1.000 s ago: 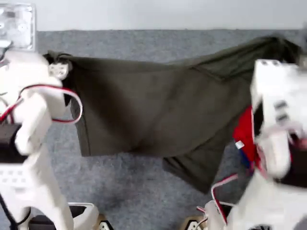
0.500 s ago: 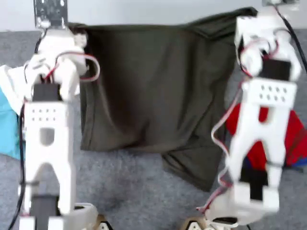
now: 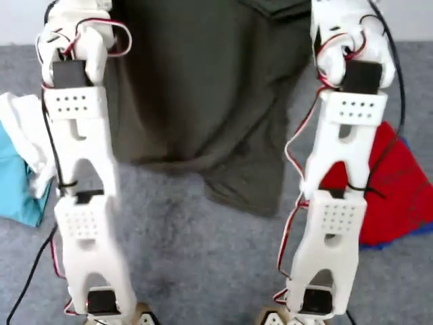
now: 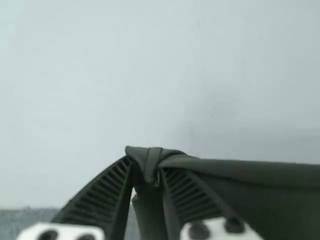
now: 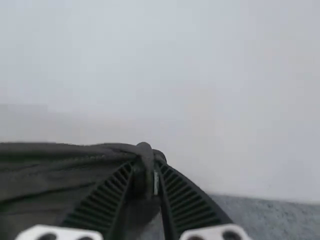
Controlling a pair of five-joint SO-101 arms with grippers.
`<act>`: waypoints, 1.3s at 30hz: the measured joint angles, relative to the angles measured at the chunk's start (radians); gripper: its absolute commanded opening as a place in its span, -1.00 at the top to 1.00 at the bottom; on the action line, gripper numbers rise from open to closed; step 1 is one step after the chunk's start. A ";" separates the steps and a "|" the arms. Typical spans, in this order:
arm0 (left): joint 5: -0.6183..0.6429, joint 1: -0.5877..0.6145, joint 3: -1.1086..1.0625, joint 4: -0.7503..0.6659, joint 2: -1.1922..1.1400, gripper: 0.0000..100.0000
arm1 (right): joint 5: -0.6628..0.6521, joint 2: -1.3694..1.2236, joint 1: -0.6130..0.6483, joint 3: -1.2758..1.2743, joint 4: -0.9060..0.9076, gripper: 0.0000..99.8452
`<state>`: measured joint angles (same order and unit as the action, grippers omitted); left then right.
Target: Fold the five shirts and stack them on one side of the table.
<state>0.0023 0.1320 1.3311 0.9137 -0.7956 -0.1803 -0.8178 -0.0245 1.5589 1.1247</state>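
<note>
table (image 3: pixel 203 264): a grey, felt-like surface is seen, backed by a pale wall (image 4: pixel 160 75).
dark green shirt (image 3: pixel 203 88): hung between the two arms at the far edge, its lower part draped on the table.
left gripper (image 4: pixel 148 170): clenched on one top corner.
right gripper (image 5: pixel 148 172): clenched on the other corner.
red shirt (image 3: pixel 399 196): laid beside the right arm.
blue shirt (image 3: pixel 17 186): laid at the left edge, touched by a white cloth (image 3: pixel 24 128).
</note>
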 measured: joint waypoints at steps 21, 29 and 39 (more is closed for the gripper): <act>-0.127 0.198 0.273 0.746 -0.381 0.96 | -0.014 -0.075 0.100 -0.038 0.629 0.98; -0.232 0.199 0.279 0.821 -0.453 0.96 | -0.015 0.157 0.100 -0.411 0.629 0.98; -0.232 0.201 0.279 0.821 -0.526 0.96 | -0.057 0.578 0.112 -1.220 0.562 0.98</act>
<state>-0.2294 0.3330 1.6103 1.7346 -1.3218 -0.2371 -0.2394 0.0875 0.3391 1.6863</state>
